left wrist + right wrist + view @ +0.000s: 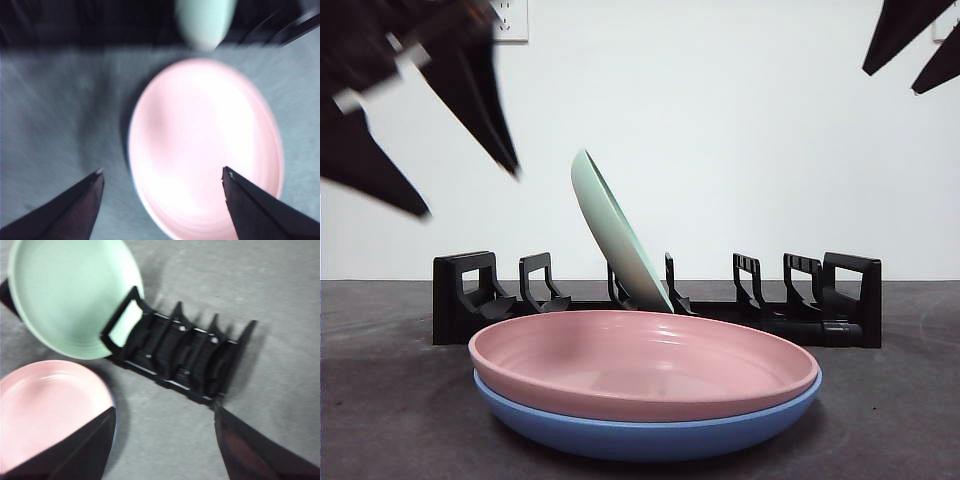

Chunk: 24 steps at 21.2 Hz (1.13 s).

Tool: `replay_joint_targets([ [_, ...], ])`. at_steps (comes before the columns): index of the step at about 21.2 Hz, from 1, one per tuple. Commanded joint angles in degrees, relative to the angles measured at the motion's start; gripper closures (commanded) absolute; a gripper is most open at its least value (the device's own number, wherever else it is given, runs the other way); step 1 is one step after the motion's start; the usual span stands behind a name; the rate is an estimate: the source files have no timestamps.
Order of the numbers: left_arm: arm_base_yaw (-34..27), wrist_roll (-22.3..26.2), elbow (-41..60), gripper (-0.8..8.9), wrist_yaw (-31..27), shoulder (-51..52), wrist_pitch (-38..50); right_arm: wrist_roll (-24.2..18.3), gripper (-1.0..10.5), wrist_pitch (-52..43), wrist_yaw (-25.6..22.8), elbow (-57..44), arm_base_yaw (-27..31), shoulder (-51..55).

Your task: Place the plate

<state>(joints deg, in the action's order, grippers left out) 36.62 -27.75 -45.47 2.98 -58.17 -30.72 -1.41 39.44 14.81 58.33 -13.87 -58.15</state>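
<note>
A pink plate (640, 362) lies stacked on a blue plate (650, 428) at the table's front. A pale green plate (615, 233) stands tilted in a slot of the black dish rack (840, 300) behind them. My left gripper (162, 177) is open and empty, high above the pink plate (205, 145); it shows as the dark shape (465, 150) at the upper left of the front view. My right gripper (165, 415) is open and empty, high above the rack (185, 357); it shows at the upper right of the front view (910, 50).
The rack has several free slots on both sides of the green plate (65, 295). The grey table (380, 400) runs back to a white wall. A wall socket (510, 20) sits at the upper left.
</note>
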Motion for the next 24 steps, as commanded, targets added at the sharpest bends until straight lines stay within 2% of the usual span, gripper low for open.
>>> replay_joint_targets([
  [1, -2.47, 8.81, -0.87, 4.36, -0.04, 7.28, -2.86, 4.48, 6.4, -0.66, 0.04, 0.77, -1.03, -0.37],
  [5, -11.23, 17.20, -0.87, 4.36, -0.07, 20.06, -10.88, 8.48, 6.4, -3.32, 1.92, 0.98, -3.04, -1.68],
  [8, -17.14, 20.33, -0.87, 4.36, -0.04, 27.43, -15.72, 13.27, 6.4, -4.61, 6.19, 3.67, -5.44, -5.95],
  [10, -19.34, 21.09, -0.87, 4.37, -0.04, 30.88, -17.66, 14.99, 6.4, -3.02, 8.39, 8.28, -7.78, -11.34],
  [18, -20.22, 21.05, -0.87, 4.37, -0.46, 33.79, -22.08, 14.95, 6.4, 5.29, 9.14, 35.01, -16.50, -37.20],
  [24, -20.22, 21.07, -0.87, 4.37, -1.60, 33.79, -22.56, 14.93, 6.4, 5.62, 7.19, 44.85, -18.86, -46.51],
])
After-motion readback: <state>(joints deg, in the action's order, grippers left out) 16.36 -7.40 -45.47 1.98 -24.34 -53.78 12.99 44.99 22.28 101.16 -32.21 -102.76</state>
